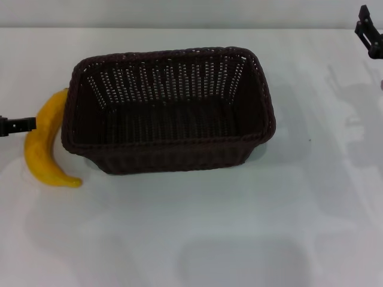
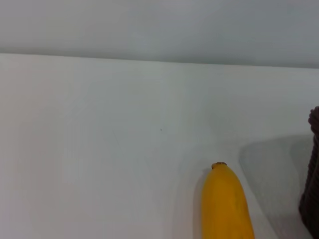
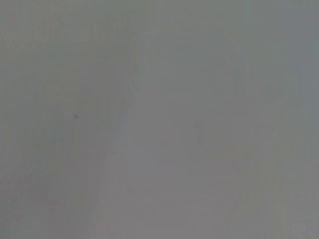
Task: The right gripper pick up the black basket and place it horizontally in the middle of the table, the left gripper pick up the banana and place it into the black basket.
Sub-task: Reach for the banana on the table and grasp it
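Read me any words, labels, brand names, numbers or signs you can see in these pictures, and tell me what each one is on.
None: no view shows any readable text.
Black basket: plain weave, no label.
Banana: no sticker visible.
Table: bare white, unmarked.
Left tool and right tool: no markings visible.

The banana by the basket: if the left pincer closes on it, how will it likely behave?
The banana lies curved on its side on the table, so it would probably pivot rather than roll. Its smooth skin may slip. It looks firm, though likely bruisable.

Pale grey wall point(image 1: 179, 12) behind far edge; nothing else visible besides task items.
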`<state>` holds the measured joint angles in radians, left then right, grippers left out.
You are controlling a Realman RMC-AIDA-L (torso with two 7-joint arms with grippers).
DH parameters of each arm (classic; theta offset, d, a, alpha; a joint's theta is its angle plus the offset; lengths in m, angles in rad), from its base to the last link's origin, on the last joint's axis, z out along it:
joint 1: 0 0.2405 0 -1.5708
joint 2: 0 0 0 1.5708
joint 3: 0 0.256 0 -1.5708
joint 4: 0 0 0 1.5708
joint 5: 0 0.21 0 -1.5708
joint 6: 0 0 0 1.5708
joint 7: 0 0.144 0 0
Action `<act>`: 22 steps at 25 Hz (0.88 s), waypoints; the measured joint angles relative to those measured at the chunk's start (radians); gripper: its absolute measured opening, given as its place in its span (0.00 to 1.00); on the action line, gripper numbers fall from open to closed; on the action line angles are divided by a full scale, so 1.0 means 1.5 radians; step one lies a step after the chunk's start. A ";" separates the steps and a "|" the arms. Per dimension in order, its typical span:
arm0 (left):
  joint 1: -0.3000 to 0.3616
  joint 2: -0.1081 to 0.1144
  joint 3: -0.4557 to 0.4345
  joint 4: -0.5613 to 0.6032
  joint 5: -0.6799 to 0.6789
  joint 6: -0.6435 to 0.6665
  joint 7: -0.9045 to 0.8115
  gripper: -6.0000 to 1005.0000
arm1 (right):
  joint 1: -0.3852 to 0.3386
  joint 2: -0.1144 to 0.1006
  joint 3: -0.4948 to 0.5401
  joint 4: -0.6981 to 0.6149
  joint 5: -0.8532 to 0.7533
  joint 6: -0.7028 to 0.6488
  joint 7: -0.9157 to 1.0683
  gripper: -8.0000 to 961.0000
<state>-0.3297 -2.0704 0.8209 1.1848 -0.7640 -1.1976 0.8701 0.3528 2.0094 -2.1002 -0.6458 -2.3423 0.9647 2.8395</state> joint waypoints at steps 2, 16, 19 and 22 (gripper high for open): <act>-0.005 0.000 0.000 -0.012 0.000 0.006 0.004 0.83 | 0.000 0.000 -0.002 0.000 0.000 0.001 0.000 0.85; -0.031 -0.001 0.001 -0.093 0.000 0.048 0.042 0.83 | -0.001 0.000 -0.012 0.005 0.000 -0.002 0.000 0.85; -0.034 -0.002 0.001 -0.102 0.000 0.054 0.049 0.83 | -0.001 0.000 -0.015 0.004 0.000 -0.002 0.000 0.85; -0.035 -0.002 0.001 -0.110 -0.002 0.061 0.059 0.83 | -0.001 0.000 -0.018 0.003 0.000 -0.002 0.000 0.85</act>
<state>-0.3821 -2.0736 0.8220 1.0198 -0.7669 -1.1059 0.9587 0.3513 2.0094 -2.1269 -0.6413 -2.3423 0.9613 2.8394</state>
